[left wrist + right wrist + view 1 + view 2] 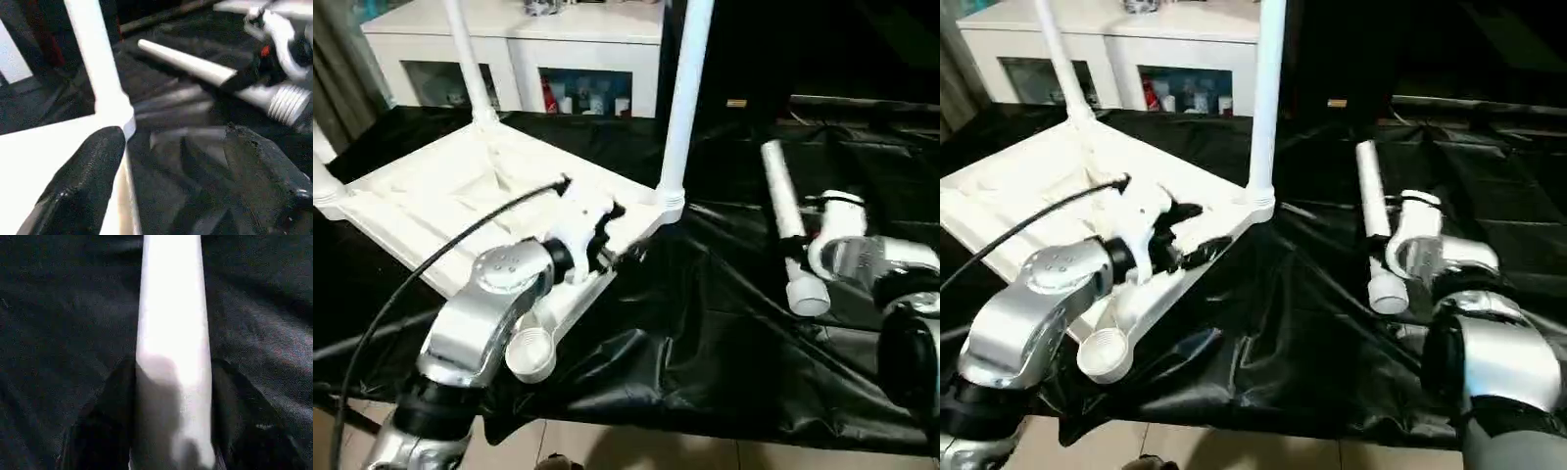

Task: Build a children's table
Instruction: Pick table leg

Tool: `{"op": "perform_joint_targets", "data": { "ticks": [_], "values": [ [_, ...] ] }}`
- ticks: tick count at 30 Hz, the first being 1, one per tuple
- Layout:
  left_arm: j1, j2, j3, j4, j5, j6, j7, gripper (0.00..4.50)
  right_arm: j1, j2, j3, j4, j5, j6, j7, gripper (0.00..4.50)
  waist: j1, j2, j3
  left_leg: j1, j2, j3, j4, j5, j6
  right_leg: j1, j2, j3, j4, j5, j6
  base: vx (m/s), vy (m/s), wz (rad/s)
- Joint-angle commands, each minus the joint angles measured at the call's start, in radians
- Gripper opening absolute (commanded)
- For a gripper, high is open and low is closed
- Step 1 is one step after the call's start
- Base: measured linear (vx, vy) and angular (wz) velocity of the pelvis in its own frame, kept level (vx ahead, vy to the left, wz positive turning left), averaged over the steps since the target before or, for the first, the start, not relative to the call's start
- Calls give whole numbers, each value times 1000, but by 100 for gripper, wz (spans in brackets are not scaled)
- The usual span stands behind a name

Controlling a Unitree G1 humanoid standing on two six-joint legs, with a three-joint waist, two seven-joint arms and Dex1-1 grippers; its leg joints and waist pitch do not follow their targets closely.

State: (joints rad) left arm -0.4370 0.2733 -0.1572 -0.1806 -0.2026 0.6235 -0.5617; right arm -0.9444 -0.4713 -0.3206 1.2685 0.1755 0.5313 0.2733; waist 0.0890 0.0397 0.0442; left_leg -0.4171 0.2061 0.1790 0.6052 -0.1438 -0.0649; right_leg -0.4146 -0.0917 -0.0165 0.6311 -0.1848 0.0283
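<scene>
Loose leg [783, 220] flat on black sheet [705, 323] — threaded end nearest.

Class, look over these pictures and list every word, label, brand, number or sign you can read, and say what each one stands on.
None can be read.
Small yellowish tag on the dark surface behind the work area: too small to read.
Packages behind the cabinet's glass doors: print too blurred to read.
Upturned table top, its legs and the loose leg on the black sheet: plain white, no markings.

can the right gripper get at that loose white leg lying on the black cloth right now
Probably yes: the right gripper already straddles the loose leg, a black finger on each side, with the leg between them.
</scene>
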Motion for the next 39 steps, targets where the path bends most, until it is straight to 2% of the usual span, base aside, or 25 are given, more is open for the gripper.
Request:
{"op": "perform_joint_targets", "data": {
  "ticks": [1, 4, 8, 9, 10, 11, 12, 13, 14, 16, 17, 19, 20, 21, 22, 24, 26, 28, 29, 32, 33, 34, 36, 38, 39],
  "values": [
    [-19, -8, 21, 18, -5, -19, 18, 370, 19, -5, -32, -3, 30, -25, 11, 183, -4, 2, -70, 37, -5, 4, -62, -337, -38, 40, -11, -3, -80, -175, -216, 0, 0, 0],
    [-41, -65, 66, 63, -36, -62, 52, 370, 32, -14, -136, -51, 131, -74, 70, 183, -3, 0, -72, 35, -6, 5, -59, -331, -21, 42, -14, -3, -82, -190, -215, 0, 0, 0],
    [-54, -96, 102, 77, -75, -44, 62, 370, 54, -4, -201, -110, 208, -123, 142, 183, 1, 0, -75, 25, -7, 8, -53, -254, 21, 48, -14, -5, -76, -126, -238, 0, 0, 0],
    [-67, -115, 120, 88, -106, -13, 61, 370, 85, 15, -262, -186, 297, -140, 264, 183, 1, 0, -76, 24, -6, 8, -52, -245, 28, 49, -15, -5, -75, -123, -241, 0, 0, 0],
    [-71, -122, 125, 92, -116, -4, 60, 370, 97, 22, -285, -214, 330, -141, 310, 183, 7, 1, -76, 27, -5, 13, -50, -245, 55, 49, -13, -3, -78, -113, -238, 0, 0, 0],
    [-93, -153, 144, 107, -161, 25, 53, 370, 169, 49, -312, -358, 431, -86, 492, 183, 8, -1, -79, 22, -5, 11, -49, -204, 74, 54, -11, -6, -72, -81, -246, 0, 0, 0],
    [-93, -153, 144, 107, -161, 25, 53, 370, 169, 49, -312, -358, 431, -86, 492, 183, 12, 1, -79, 25, -5, 13, -47, -198, 85, 50, -9, -6, -72, -70, -249, 0, 0, 0],
    [-112, -177, 158, 116, -198, 41, 43, 370, 237, 75, -301, -498, 505, -16, 616, 182, 15, 3, -81, 23, 0, 9, -46, -179, 98, 52, -13, -7, -68, -53, -263, 0, 0, 0],
    [-118, -183, 162, 117, -210, 47, 39, 370, 257, 82, -295, -541, 526, 8, 649, 182, 22, 3, -78, 28, -1, 12, -47, -185, 111, 50, -9, -6, -74, -56, -263, 0, 0, 0],
    [-125, -190, 167, 121, -228, 54, 35, 370, 285, 91, -286, -599, 560, 38, 690, 182, 23, 2, -79, 24, 2, 8, -51, -180, 104, 48, -11, -9, -73, -78, -272, 0, 0, 0],
    [-144, -193, 175, 116, -280, 96, 6, 370, 337, 114, -267, -728, 654, 132, 746, 182, 29, -3, -74, 29, 1, 10, -53, -203, 92, 46, -13, -7, -78, -124, -268, 0, 0, 0],
    [-159, -195, 182, 114, -314, 128, -12, 370, 369, 130, -253, -809, 709, 183, 776, 182, 36, 0, -73, 31, 4, 7, -59, -231, 80, 44, -17, -5, -82, -191, -248, 0, 0, 0],
    [-159, -195, 182, 114, -314, 128, -12, 370, 369, 130, -253, -809, 709, 183, 776, 182, 34, -1, -71, 30, 2, 7, -60, -233, 71, 44, -15, -6, -83, -209, -241, 0, 0, 0],
    [-181, -201, 194, 115, -351, 157, -27, 370, 389, 139, -233, -865, 744, 224, 805, 182, 35, 1, -72, 29, 4, 5, -63, -243, 55, 41, -18, -5, -86, -244, -228, 0, 0, 0],
    [-204, -207, 207, 121, -380, 180, -34, 370, 405, 145, -213, -907, 761, 251, 824, 182, 39, -7, -69, 32, 1, 8, -63, -256, 41, 39, -19, -4, -90, -286, -213, 0, 0, 0],
    [-244, -219, 231, 136, -428, 209, -46, 370, 424, 151, -167, -967, 774, 290, 852, 182, 43, -4, -68, 32, 3, 5, -66, -263, 29, 36, -21, -3, -92, -319, -196, 0, 0, 0],
    [-270, -230, 248, 150, -469, 237, -47, 370, 435, 163, -127, -1010, 776, 317, 861, 182, 45, -12, -65, 29, 1, 5, -68, -269, 13, 34, -23, -1, -98, -351, -173, 0, 0, 0],
    [-278, -231, 253, 156, -485, 250, -47, 370, 443, 168, -114, -1032, 780, 329, 857, 182, 46, -9, -66, 28, 1, 1, -71, -265, 6, 33, -26, 1, -99, -362, -159, 0, 0, 0],
    [-286, -235, 256, 155, -509, 266, -54, 387, 451, 179, -83, -1059, 769, 329, 849, 182, 44, -11, -66, 27, 0, 2, -71, -261, 2, 33, -26, 2, -100, -359, -152, 0, 0, 0],
    [-291, -243, 253, 140, -564, 316, -80, 415, 465, 200, -3, -1109, 741, 342, 825, 182, 44, -13, -68, 27, 1, 1, -73, -238, -4, 33, -25, 3, -96, -327, -150, 0, 0, 0],
    [-290, -244, 253, 140, -567, 320, -79, 415, 466, 200, 5, -1113, 739, 344, 824, 182, 42, -22, -68, 26, 1, 2, -74, -233, -3, 34, -24, 3, -97, -316, -152, 0, 0, 0],
    [-290, -245, 254, 141, -571, 323, -78, 429, 467, 199, 12, -1116, 738, 346, 822, 182, 44, -17, -68, 26, 2, 1, -74, -226, -4, 34, -24, 3, -94, -302, -155, 0, 0, 0],
    [-279, -246, 242, 144, -556, 318, -68, 446, 468, 194, 41, -1116, 721, 350, 828, 182, 45, -30, -68, 26, 3, 3, -75, -210, 1, 37, -24, 5, -94, -276, -150, 0, 0, 0],
    [-274, -248, 240, 143, -555, 317, -61, 449, 466, 190, 57, -1114, 709, 348, 834, 182, 48, -24, -68, 27, 4, 3, -74, -201, -1, 36, -24, 6, -92, -256, -151, 0, 0, 0],
    [-271, -252, 241, 142, -557, 315, -55, 449, 463, 189, 65, -1109, 699, 344, 833, 182, 48, -29, -68, 27, 5, 4, -74, -198, -1, 37, -24, 6, -91, -245, -153, 0, 0, 0]
  ]
}}
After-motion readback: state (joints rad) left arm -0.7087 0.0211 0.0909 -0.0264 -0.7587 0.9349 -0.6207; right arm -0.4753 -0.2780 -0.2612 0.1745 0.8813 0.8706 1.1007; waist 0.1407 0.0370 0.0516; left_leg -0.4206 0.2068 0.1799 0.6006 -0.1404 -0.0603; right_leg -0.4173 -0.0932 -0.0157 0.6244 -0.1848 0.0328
